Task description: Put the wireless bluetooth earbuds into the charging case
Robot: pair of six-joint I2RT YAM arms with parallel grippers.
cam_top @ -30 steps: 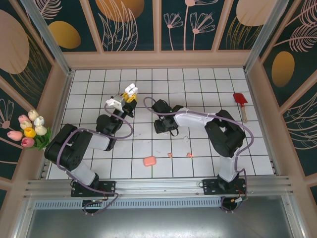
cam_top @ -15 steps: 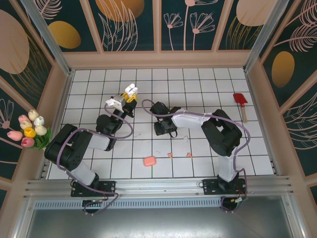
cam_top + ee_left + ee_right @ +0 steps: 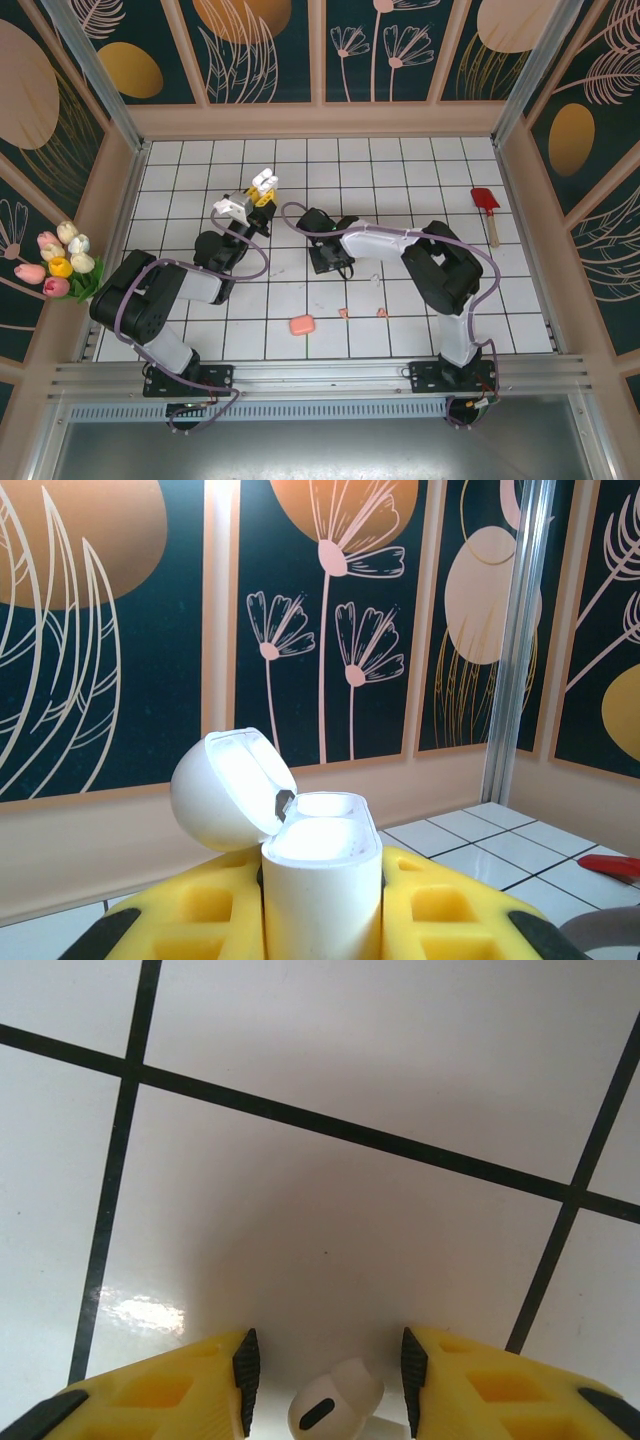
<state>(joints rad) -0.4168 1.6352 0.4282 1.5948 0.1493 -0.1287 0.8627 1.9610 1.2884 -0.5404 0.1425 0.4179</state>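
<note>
Gripping the white charging case point(image 3: 320, 830) upright between its yellow fingers, the left gripper point(image 3: 321, 910) is clamped on the case body. The lid point(image 3: 225, 790) is hinged open and tipped back to the left. Taking the pink case point(image 3: 302, 325) lying on the table point(image 3: 200, 160) as the landmark, the held case is raised beyond it and a little to its left. The left wrist view does not look down into the wells, so I cannot tell whether anything sits in them.

Beyond the pink case and slightly to its right, the right gripper point(image 3: 328, 1368) points down at the tiles. Its jaws stand apart, one on either side of a white earbud point(image 3: 335, 1405) lying on the table between them. A gap shows at each pad, so nothing is pinched yet.

Just right of the pink case lies a pink earbud point(image 3: 343, 313) and, a little farther right, a second pink earbud point(image 3: 382, 313), both loose on the tiles. Beyond these, a pale speck is probably the second white earbud point(image 3: 376, 281), though it is too small to be sure. Well to the right of the pink case, near the side wall, lies a red spatula point(image 3: 485, 203).

The task looks to be at an early stage. One case is open and presented, but every earbud that can be seen is on the table, and the pink case appears shut. What is left is to pick up this white earbud, seat it, and then deal with the other three.
</note>
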